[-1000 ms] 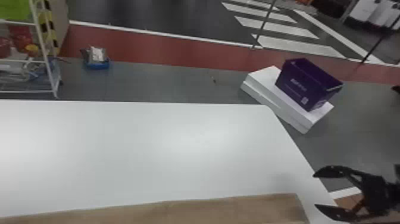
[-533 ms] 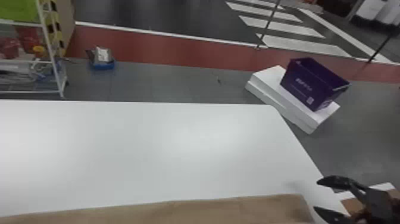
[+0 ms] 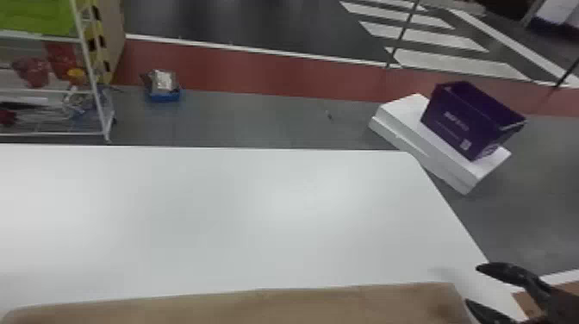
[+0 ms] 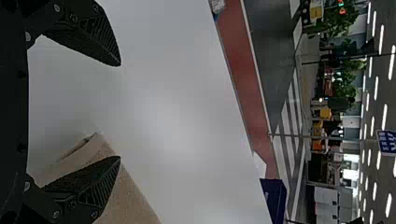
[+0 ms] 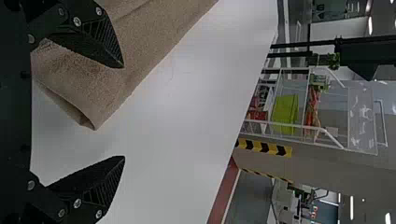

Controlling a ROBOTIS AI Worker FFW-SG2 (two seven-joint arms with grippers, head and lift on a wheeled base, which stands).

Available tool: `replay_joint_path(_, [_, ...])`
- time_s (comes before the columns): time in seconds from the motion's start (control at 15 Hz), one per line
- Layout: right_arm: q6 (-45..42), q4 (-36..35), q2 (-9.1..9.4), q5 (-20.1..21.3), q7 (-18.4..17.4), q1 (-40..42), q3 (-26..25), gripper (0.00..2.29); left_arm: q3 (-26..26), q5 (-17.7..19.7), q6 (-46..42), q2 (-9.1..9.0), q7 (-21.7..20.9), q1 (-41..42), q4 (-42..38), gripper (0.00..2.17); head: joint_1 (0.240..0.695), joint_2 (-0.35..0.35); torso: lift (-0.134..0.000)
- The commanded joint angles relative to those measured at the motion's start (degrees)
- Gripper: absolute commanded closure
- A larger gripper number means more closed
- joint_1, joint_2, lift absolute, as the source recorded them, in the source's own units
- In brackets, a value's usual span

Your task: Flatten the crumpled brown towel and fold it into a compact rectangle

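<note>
1. Scenery has slid rightward in the head view since the earlier frame, bench (image 3: 215,215) corner and purple bin (image 3: 456,123) together; I take it the head turns slightly left. The right claw (image 3: 472,285) has also come a little closer to the towel's end.

2. Brown towel (image 3: 258,308) lies along the bench's near side as a long strip, mostly smooth. A rolled, layered edge shows at each end in the wrist views, so I judge it already part folded.

3. Handling, my guess: light, soft, limp, grippy nap, nothing fragile. Main risk is layers parting or the strip bunching if I push it.

4. Where to grip: end corners, all layers together, fingers low against the bench. A shallow pinch could lift just the top ply.

5. Both claws are spread and empty. Left claw (image 4: 119,111) has one finger over cloth; the right has a corner between its fingers' lines, ungripped.

6. Around: the purple bin sits on white slabs (image 3: 400,114) beyond the bench; wire rack (image 3: 95,99) and blue tray (image 3: 163,95) are past the far edge. I see nothing blocking either end.
</note>
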Motion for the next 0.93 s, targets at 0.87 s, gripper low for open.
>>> replay_joint_path(0.87, [-0.89,0.74,0.14,0.78,-0.17,0.6,-0.47,0.22,-16.57,-16.84,9.59,-0.15,-8.99,-5.35,5.57,1.07,0.695,-0.35,-0.124])
